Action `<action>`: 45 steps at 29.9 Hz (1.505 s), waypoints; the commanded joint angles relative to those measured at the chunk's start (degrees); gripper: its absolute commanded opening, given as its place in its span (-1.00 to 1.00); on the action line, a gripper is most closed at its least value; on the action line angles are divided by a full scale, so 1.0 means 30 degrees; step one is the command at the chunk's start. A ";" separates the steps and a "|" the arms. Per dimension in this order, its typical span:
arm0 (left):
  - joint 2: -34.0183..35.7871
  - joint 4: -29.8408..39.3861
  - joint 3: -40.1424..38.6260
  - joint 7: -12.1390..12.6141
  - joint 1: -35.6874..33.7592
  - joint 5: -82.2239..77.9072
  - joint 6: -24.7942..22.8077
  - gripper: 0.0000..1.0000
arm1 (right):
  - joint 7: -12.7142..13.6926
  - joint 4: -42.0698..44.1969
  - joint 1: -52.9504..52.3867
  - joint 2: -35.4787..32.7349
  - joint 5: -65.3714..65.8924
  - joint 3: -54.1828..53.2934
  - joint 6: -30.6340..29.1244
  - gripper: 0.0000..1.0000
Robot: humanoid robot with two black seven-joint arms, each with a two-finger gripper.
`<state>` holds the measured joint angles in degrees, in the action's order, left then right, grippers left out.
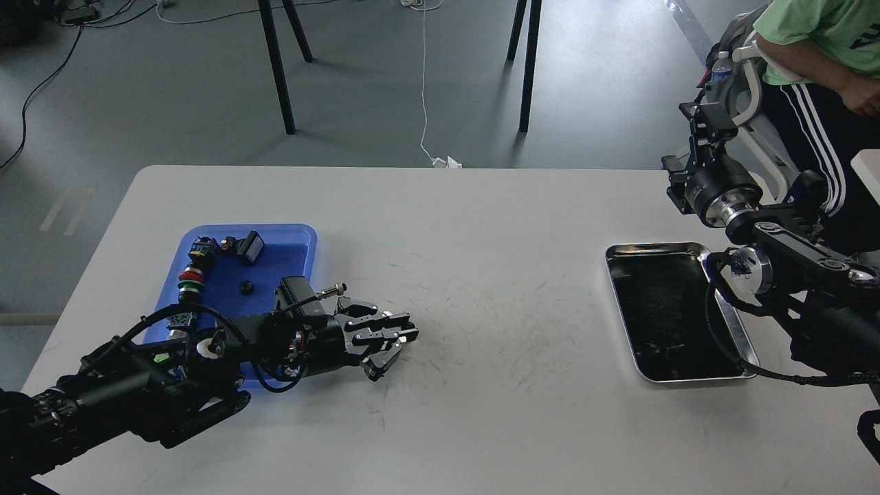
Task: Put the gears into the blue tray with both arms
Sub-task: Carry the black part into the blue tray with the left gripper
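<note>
The blue tray [282,256] lies on the left of the white table, and one small black gear [243,287] rests on its floor. Just right of the tray, low over the table, my left gripper [402,331] has its fingers [385,323] pressed together where a second gear lay. That gear is now hidden between them. My right gripper [705,124] is raised past the table's far right edge. It is seen dark and side-on, with its fingers spread open.
Colourful push-button switches [190,278] and a black part [249,247] lie along the blue tray's left and back. A shiny steel tray [653,246] with a dark bottom sits at the right. A seated person [818,41] is beyond the right corner.
</note>
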<state>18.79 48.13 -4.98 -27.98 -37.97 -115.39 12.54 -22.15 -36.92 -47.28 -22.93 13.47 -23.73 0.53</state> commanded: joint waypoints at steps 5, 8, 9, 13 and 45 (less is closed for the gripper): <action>-0.0112 -0.0517 0.0018 -0.0007 0.0324 -0.0002 -0.0020 -0.69 | 0.0001 0.0002 0.0117 -0.0004 0.0053 -0.0001 -0.0001 0.94; 0.0005 -0.0429 0.0193 -0.0007 0.0295 -0.0002 -0.0020 -0.73 | 0.0001 0.0002 0.0117 0.0025 0.0053 -0.0001 -0.0001 0.94; 0.0150 -0.0313 0.0281 -0.0007 0.0295 -0.0002 -0.0020 -0.75 | 0.0001 0.0002 0.0117 0.0025 0.0053 -0.0001 -0.0001 0.94; 0.0940 -0.0166 0.0253 -0.0007 0.0265 0.0057 -0.0020 -0.76 | 0.0001 0.0002 0.0117 -0.0004 0.0082 -0.0001 -0.0001 0.94; 0.9434 0.2090 -0.0714 -0.0007 -0.1258 0.1814 0.0447 -0.81 | 0.0001 0.0061 0.0175 -0.0004 0.0229 0.0028 -0.0001 0.94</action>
<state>43.53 54.02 -7.22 -28.00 -41.70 -110.03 12.89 -22.15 -36.73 -46.67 -22.93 14.19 -23.64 0.52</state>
